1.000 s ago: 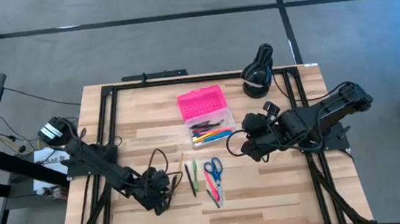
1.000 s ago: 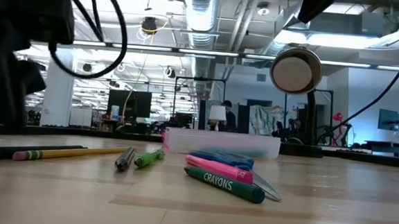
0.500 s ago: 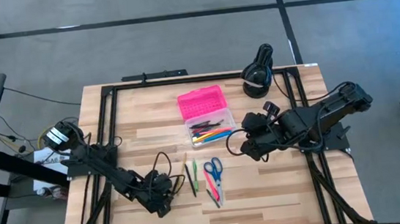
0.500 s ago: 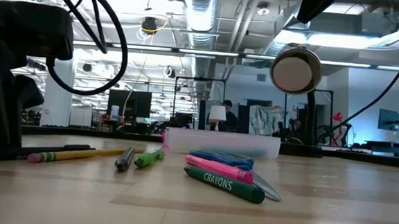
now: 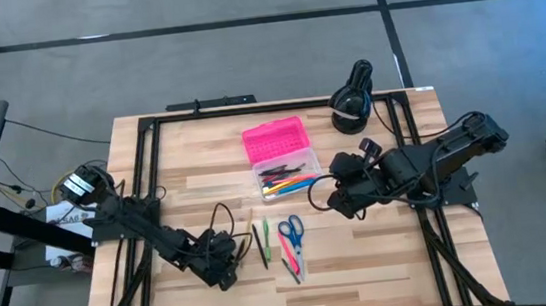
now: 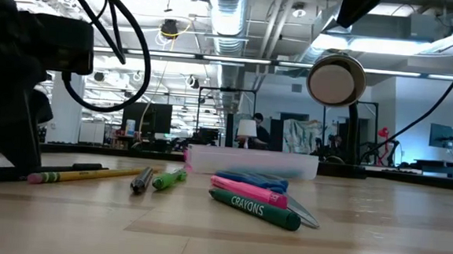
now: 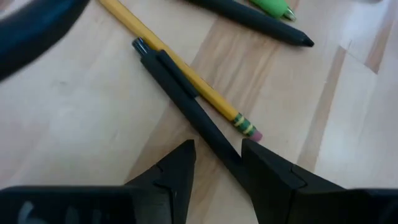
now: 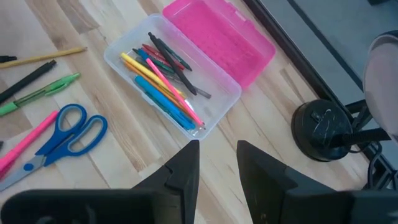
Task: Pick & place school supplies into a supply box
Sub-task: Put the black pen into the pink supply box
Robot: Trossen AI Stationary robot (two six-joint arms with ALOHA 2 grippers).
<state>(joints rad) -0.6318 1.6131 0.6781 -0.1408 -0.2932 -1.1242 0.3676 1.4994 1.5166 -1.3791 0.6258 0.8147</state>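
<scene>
Left gripper point(image 7: 216, 163) is down low at the table point(image 5: 384, 258), fingers apart with a dark pen point(image 7: 186, 99) running right up between them, not clamped as far as I can see. Touching that pen, just past the fingertips, is a yellow pencil point(image 7: 180, 67) with its pink eraser end nearest the gripper, and a bit farther out a second dark pen point(image 7: 249, 18) and the tip of a green pen point(image 7: 273, 6). Farther from that gripper, toward the middle of the table, the blue-handled scissors point(image 5: 291, 233) lie next to a pink marker point(image 5: 291, 264); the low view also shows a green crayon point(image 6: 254, 209) in front of it. The right gripper point(image 8: 217, 163) hovers off the table with its fingers apart and nothing in them, the scissors to one side of it. Just ahead of it is the supply box point(image 8: 180, 93), clear base open and already holding a bunch of colored pens, its pink lid point(image 8: 221, 40) flipped back on the far side. Beyond that gripper, at the table's back edge, is a black lamp point(image 5: 353, 97).
</scene>
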